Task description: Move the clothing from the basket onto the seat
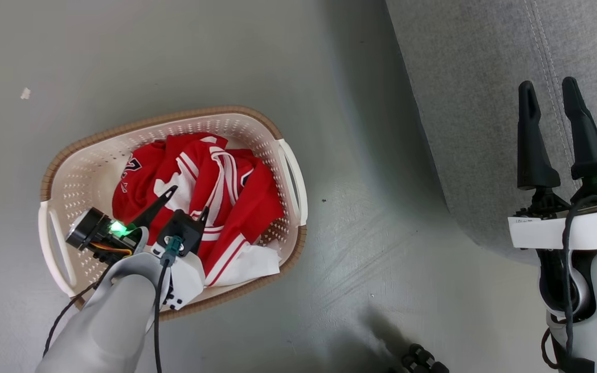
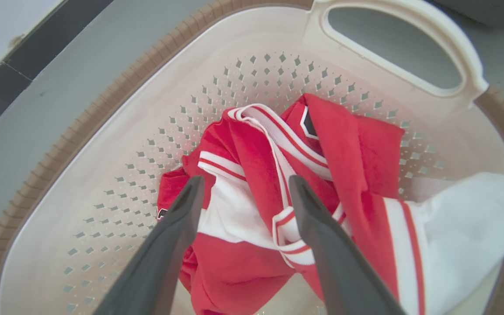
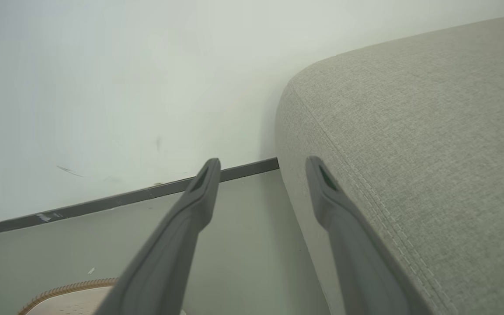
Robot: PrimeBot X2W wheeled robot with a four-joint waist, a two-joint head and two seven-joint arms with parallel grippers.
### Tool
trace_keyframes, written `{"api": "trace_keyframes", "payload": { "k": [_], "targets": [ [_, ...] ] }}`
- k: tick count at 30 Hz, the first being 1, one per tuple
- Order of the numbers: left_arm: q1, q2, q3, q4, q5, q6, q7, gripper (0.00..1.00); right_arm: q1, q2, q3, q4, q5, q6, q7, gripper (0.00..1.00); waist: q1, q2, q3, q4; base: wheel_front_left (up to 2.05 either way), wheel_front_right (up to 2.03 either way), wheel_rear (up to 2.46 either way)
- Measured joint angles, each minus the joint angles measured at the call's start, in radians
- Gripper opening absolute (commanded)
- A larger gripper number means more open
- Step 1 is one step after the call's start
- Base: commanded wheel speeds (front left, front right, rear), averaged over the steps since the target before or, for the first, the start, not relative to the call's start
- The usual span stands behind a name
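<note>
Item: clothing (image 1: 249, 202), a crumpled red-and-white jersey lying in the basket (image 1: 86, 176) on the floor, left of the seat (image 1: 474, 77). Left gripper (image 1: 190, 199): fingers spread wide and empty over the heap; lower them until a thick central fold sits between them, clear of the perforated wall, and only then close. Right gripper (image 1: 548, 84): fingers apart, holding nothing, over the seat's edge; keep it out of your lifting path.
</note>
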Motion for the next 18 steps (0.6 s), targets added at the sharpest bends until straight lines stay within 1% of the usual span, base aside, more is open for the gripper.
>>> {"api": "trace_keyframes", "payload": {
  "k": [6,12,18],
  "targets": [
    [-0.031,0.012,0.008,0.039,0.0,0.009,0.009,1.0,-0.021,0.0,0.004,-0.001,0.014,0.0,-0.001,1.0,0.0,0.0,0.031,-0.021,0.0,0.0,0.0],
    [-0.059,0.032,0.021,0.067,0.008,0.037,0.017,1.0,-0.025,0.0,0.009,-0.001,0.033,0.0,-0.002,1.0,0.0,0.0,0.06,-0.041,0.0,0.0,0.0],
    [-0.093,0.043,0.029,0.101,0.01,0.052,0.026,1.0,-0.04,0.0,0.021,0.0,0.047,0.0,-0.003,1.0,-0.0001,0.0,0.087,-0.059,0.0,0.0,0.0]
  ]
}}
